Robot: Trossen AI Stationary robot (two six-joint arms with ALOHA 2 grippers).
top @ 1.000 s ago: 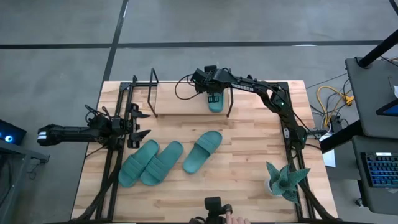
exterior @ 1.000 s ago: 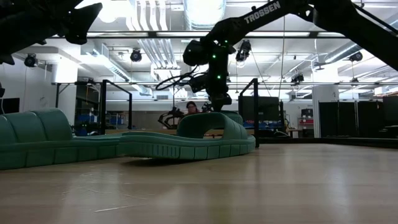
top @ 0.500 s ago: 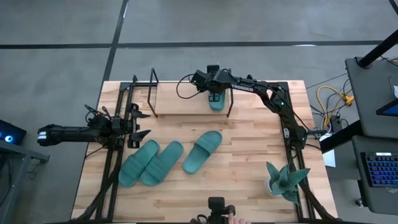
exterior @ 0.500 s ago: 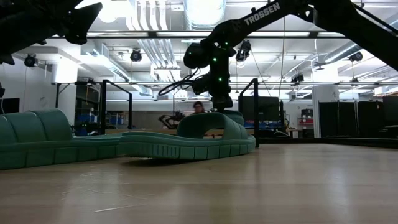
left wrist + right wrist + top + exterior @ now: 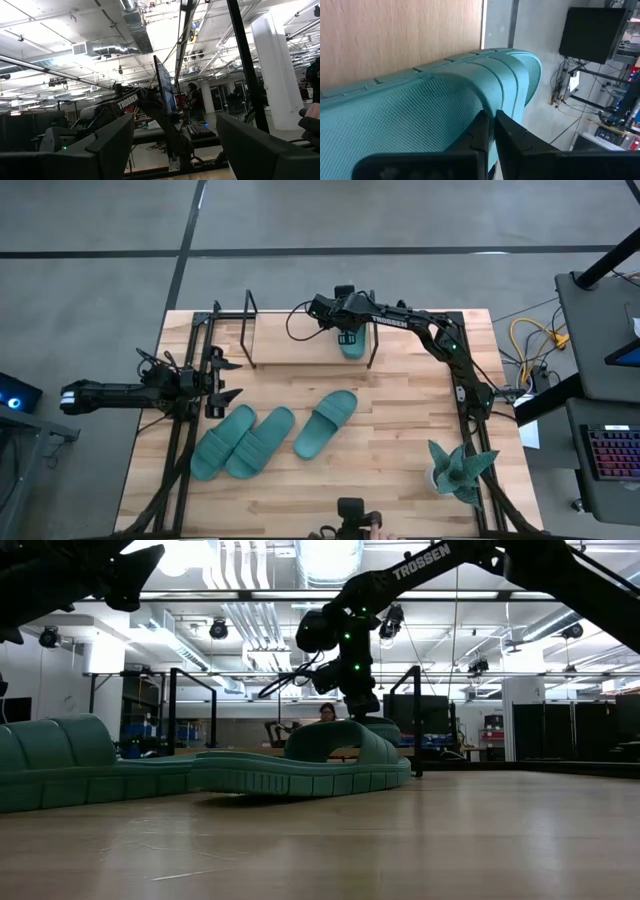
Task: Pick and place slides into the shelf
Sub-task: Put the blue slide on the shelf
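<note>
Three teal slides lie sole-down on the table: two side by side [image 5: 222, 442] [image 5: 260, 442] and one apart [image 5: 326, 423], which fills the front of the low view [image 5: 300, 765]. A fourth slide [image 5: 350, 344] sits on the shelf's wooden board [image 5: 290, 340], between black rod uprights [image 5: 246, 328]. My right gripper [image 5: 345, 334] is above that slide at the shelf's right end, shut and empty, its tips against it. My left gripper [image 5: 218, 380] waits at the table's left edge; its fingers stand wide apart in its wrist view [image 5: 172, 145]. My right gripper touches the edge of the slide's wide strap [image 5: 470, 100] with the tips of its two fingers [image 5: 481, 125], which stand almost together. It comes from above, pointing down. The slide's sole rests on the shelf board [image 5: 395, 35].
A teal spiky ornament [image 5: 458, 470] stands near the table's right near corner. Black frame rails run along the table's left [image 5: 180, 450] and right [image 5: 470, 430] sides. A person's hand [image 5: 372, 530] shows at the near edge. The shelf board's left part is bare.
My right gripper has shifted slightly toward the table's right and far edge, the slide moving a little farther along the shelf board. The left arm and the three slides on the table have kept still.
</note>
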